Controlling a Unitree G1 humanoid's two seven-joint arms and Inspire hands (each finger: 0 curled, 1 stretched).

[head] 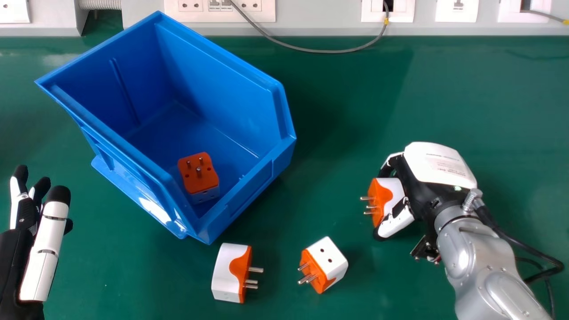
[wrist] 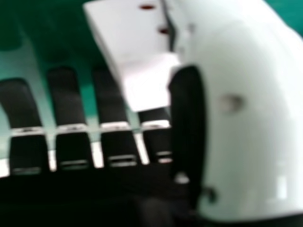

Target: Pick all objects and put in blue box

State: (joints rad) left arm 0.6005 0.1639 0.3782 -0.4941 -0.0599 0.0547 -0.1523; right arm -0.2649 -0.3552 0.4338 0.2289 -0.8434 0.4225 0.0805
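Observation:
My right hand [head: 438, 175] is at the right of the head view, its fingers and thumb curled round an orange and white plug adapter [head: 391, 195] whose pins point left. In the right hand view, the white adapter [wrist: 137, 61] lies between the fingers and thumb of my right hand [wrist: 116, 142]. Two more adapters rest on the table: one [head: 226, 271] in front of the blue box [head: 255, 191], the other [head: 331, 258] farther right, tilted. Another adapter [head: 200, 175] is inside the box, pins up. At the left edge my left hand [head: 46, 249] is open and holds nothing.
The green table [head: 444, 89] stretches around the box and adapters. Along its back edge runs a grey panel with white sockets [head: 220, 11], and a grey cable [head: 329, 51] loops down onto the table. The box's high walls stand between its inside and my right hand.

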